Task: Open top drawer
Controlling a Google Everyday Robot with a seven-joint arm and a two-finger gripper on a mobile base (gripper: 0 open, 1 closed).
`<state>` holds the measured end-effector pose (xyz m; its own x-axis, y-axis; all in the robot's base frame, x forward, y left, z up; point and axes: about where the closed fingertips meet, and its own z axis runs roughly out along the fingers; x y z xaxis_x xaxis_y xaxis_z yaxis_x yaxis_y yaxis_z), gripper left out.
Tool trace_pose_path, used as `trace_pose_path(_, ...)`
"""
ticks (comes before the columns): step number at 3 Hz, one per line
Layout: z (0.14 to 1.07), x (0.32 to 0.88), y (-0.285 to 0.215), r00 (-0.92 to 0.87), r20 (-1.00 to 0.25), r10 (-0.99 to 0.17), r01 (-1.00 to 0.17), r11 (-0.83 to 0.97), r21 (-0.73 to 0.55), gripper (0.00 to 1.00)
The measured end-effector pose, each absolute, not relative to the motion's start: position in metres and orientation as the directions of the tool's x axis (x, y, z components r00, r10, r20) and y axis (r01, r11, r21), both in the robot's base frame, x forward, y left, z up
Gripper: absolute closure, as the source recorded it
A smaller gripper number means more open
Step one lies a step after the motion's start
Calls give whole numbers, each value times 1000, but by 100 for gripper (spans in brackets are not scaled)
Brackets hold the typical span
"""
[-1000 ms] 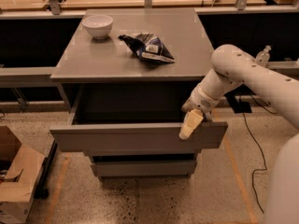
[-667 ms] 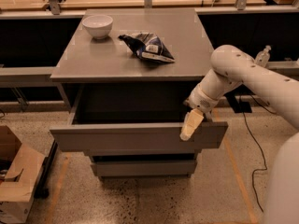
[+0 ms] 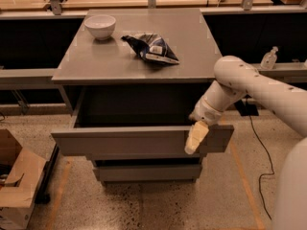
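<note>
Top drawer (image 3: pixel 134 140) stands well out from the grey cabinet (image 3: pixel 96 61) toward the near side, its wide flat front hanging clear of the cabinet's top edge and a dark open cavity showing behind it. By my reading the opening is largely done, and what is left is at most a little more travel and letting go. How much run remains I cannot judge.

The gripper (image 3: pixel 195 137) sits at the right end of the drawer front, its pale tip draped over the top edge and down the near face — whether it is spread or pressed together I cannot tell.

On the cabinet top a white bowl (image 3: pixel 100 26) sits far left and a crumpled snack bag (image 3: pixel 151 48) lies near the middle, both apart from the drawer.
</note>
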<state>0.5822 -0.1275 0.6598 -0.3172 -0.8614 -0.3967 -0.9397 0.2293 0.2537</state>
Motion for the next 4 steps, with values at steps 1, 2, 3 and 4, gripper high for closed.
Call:
trace_pose_path(1,636,536,-143,-439,-375,-817,-879,304,367,0)
trace_pose_path(2,651,535,-139,-439,-375,-817,-879,304,367,0)
trace_pose_path(3,651,535,-139,-439,-375,-817,-879,304,367,0)
trace_pose_path(4,648,538,-136,-435,-362,-824,-876,294,383,0)
